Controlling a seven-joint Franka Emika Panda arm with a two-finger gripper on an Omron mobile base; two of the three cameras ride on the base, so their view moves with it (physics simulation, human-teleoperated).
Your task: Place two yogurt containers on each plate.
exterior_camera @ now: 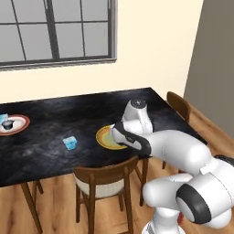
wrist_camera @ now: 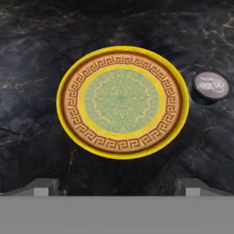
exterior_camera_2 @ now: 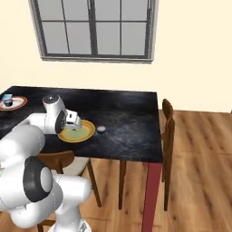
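Observation:
The yellow-orange plate (wrist_camera: 121, 100) lies bare on the dark table, straight below my gripper (wrist_camera: 117, 187), whose jaws stand open and hold nothing. Just off that plate's right rim stands a round yogurt container (wrist_camera: 211, 86) with a dark grey top, also seen in the right base view (exterior_camera_2: 101, 129). A light blue squarish container (exterior_camera: 70, 143) sits alone on the table, left of the yellow plate (exterior_camera: 105, 138). At the table's far left, the white plate with a red-brown rim (exterior_camera: 20, 124) carries a dark-topped container (exterior_camera: 7, 124) and a light blue one (exterior_camera: 3, 118).
A wooden chair (exterior_camera: 107, 178) is tucked in at the table's near edge below the yellow plate. One more chair stands at the right end. The dark marble table (exterior_camera_2: 127, 113) ends well to the right of the round container. A window is on the back wall.

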